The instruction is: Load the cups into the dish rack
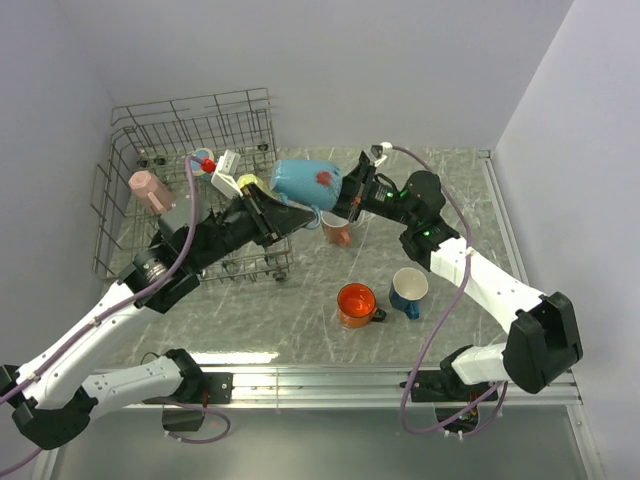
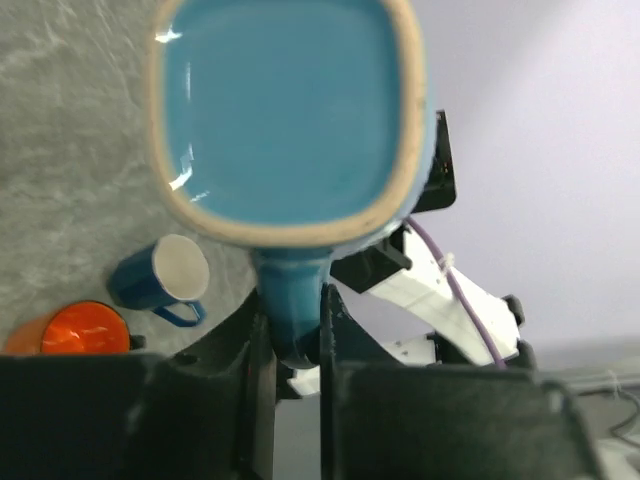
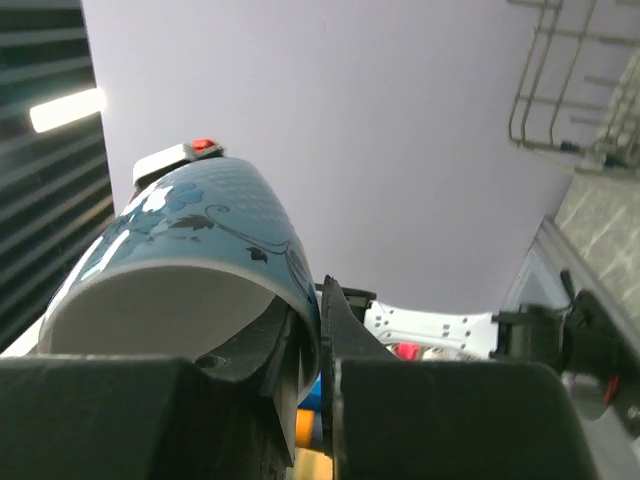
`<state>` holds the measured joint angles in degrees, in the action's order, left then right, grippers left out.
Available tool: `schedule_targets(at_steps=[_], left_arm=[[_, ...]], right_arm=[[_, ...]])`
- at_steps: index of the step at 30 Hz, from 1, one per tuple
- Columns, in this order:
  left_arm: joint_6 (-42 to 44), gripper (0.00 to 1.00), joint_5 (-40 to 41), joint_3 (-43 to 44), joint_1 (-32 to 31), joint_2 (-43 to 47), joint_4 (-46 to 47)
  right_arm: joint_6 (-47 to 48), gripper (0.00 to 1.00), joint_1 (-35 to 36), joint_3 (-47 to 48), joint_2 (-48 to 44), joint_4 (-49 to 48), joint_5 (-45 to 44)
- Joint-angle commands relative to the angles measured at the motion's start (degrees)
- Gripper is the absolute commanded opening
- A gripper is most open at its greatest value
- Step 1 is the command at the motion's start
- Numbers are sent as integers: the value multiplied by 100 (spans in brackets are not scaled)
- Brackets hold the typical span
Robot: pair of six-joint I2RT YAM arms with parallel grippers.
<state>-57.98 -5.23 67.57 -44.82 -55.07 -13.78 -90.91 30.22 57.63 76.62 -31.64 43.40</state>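
Passing the teal mug [image 1: 300,180] from one arm to the other is, we judge, the step in hand. The mug hangs in mid-air just right of the dish rack [image 1: 200,125], tipped on its side, above the table [image 1: 300,290]. Our left gripper [image 2: 293,322] has its fingers pressed against either side of the mug's handle, pinching it. Our right gripper [image 3: 308,335] pinches the mug's wall at the rim.

Both arms reach inward and meet over the far middle of the table. The left forearm lies across the rack's near-left part, and the right arm is bent sharply at the elbow.

Next, we think, the right jaws must let go and back clear of the rim. Only then can the left arm swing the mug over the rack and lower it among the tines.

A pink mug [image 1: 150,190] sits in the rack. An orange mug [image 1: 357,303] and a dark blue mug [image 1: 408,290] stand on the table near the arms.
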Motion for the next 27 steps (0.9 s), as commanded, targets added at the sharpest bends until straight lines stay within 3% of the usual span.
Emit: schedule_targets(at_steps=[1, 2, 8, 10, 12, 14, 18, 23, 26, 27], left_arm=[[164, 6, 242, 441, 43, -118, 561], [172, 0, 303, 546, 43, -153, 439], [409, 0, 506, 1116, 122, -434, -53], [567, 0, 723, 1302, 157, -513, -484], [656, 0, 962, 1495, 227, -514, -896], [761, 0, 1050, 1540, 324, -461, -1082], [875, 0, 1139, 1548, 762, -277, -1477], [1420, 0, 1630, 2425, 1211, -846, -3074], [1736, 0, 1727, 2734, 1773, -1260, -3655], [1789, 0, 1710, 2805, 2218, -1461, -3789]], right_arm=[[293, 0, 168, -49, -253, -211, 424], [294, 0, 186, -76, -261, -272, 424], [556, 1, 239, -129, -253, 94, 520], [872, 28, 213, -6, -279, 437, 529], [1301, 45, 160, 108, -297, 1096, 495], [1593, 48, 90, 275, -349, 1745, 477], [1682, 50, -243, 100, -455, 1846, 643], [2261, 51, -736, -190, -797, 2843, 653], [2666, 50, -1000, -234, -938, 3311, 696], [2788, 50, -1061, -243, -982, 3391, 714]])
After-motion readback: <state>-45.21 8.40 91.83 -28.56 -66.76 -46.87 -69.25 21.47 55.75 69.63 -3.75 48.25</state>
